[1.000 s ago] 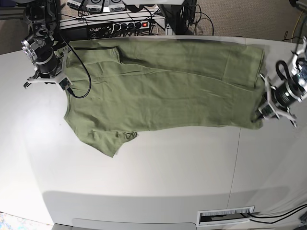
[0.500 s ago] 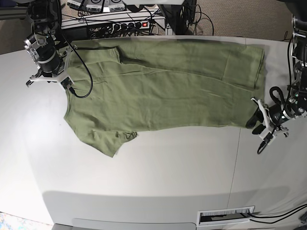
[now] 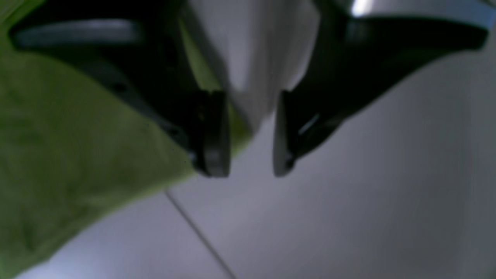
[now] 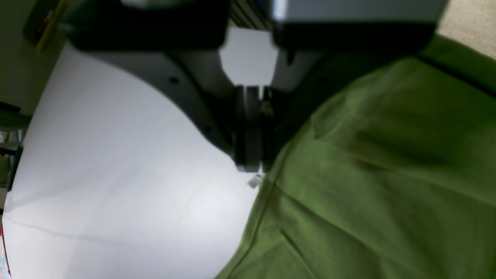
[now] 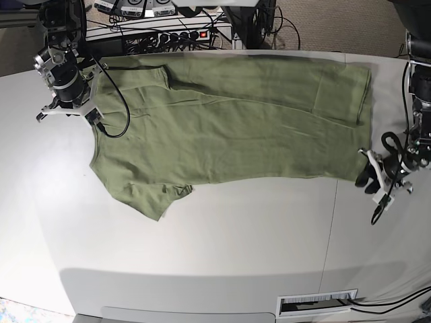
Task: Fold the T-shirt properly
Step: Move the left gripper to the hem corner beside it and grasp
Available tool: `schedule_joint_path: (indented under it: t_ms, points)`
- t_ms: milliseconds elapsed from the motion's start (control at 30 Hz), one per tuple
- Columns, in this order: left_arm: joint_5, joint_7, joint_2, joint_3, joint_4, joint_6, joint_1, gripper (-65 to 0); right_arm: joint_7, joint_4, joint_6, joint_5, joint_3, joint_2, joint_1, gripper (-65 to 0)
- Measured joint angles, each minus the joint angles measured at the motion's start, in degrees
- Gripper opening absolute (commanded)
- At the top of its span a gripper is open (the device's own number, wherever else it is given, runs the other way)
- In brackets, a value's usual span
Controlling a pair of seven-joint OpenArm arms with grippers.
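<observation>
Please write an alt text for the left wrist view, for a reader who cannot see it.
Blurred close-up: the left gripper is open, holding nothing, its two dark fingers apart above a pale table. The green T-shirt fills the left side, its edge beside the left finger.

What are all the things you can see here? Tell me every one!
Olive-green short-sleeved cotton T-shirt: one, green, spread across the far half of the table.
White table: one, white, under everything.
Black power strip with a red switch: one, behind the table's far edge, among cables.
Left gripper: one, black, open over bare table beside the shirt's edge, holding nothing.
Right gripper: one, black, shut at the shirt's edge; whether it pinches cloth is unclear.
</observation>
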Motion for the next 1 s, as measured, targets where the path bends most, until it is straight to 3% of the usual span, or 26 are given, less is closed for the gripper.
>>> schedule_joint_path:
  t_ms: [333,433,500,600,800,1000]
  points:
    - [-0.7,-0.2,1.8,-0.1,-2.4,-2.4,-0.5,-43.9,0.0,0.0,0.0,0.0,0.0,0.0,0.0,-65.0]
    - [-4.4,1.5,2.4,-0.1,-2.4,-2.4,-0.4,-43.9,0.0,0.0,0.0,0.0,0.0,0.0,0.0,-65.0]
    - [-4.9,2.2,2.3,-0.1,-2.4,-2.6,-0.4,-47.8,0.0,0.0,0.0,0.0,0.0,0.0,0.0,-65.0]
    - [-5.1,2.4,2.1,-0.1,-2.4,-3.1,-0.4,-65.0,0.3,0.0,0.0,0.0,0.0,0.0,0.0,-65.0]
    - [-5.3,3.4,0.1,0.0,-1.4,-3.0,-0.1,-65.0,0.4,0.0,0.0,0.0,0.0,0.0,0.0,-65.0]
    - [-12.0,3.9,-3.8,0.0,1.0,-3.1,-0.1,-65.0,1.2,0.0,0.0,0.0,0.0,0.0,0.0,-65.0]
